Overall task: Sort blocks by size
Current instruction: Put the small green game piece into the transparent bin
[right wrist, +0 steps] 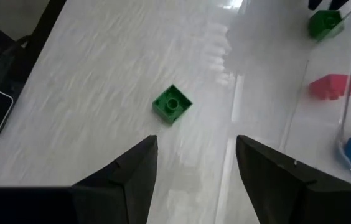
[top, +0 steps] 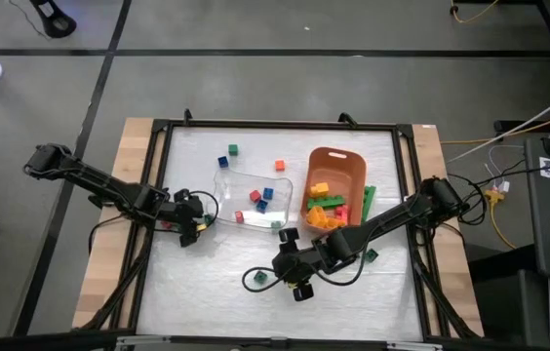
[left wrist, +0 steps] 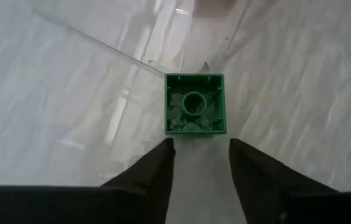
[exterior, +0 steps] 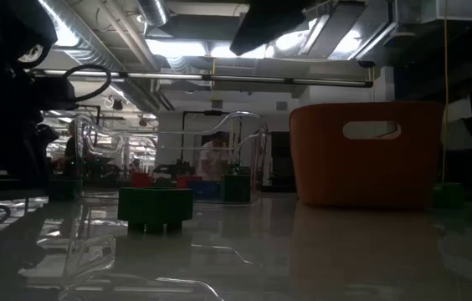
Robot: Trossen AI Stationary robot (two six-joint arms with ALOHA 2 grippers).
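Green cube (right wrist: 172, 104) on counter (top: 207, 283) just ahead of right claw (right wrist: 195, 163), released. Left claw (left wrist: 201, 163) released, near green block (left wrist: 195, 104) beside clear tray (top: 253, 196).

The left pincer (top: 195, 222) sat at nine o'clock, fingers parted. The right pincer (top: 277, 276) lay at six o'clock, fingers spread wide.

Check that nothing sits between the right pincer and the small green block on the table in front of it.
Nothing visible does. The right pincer is open, and only bare table lies between its fingers and the green block. The clear tray stands off to one side.
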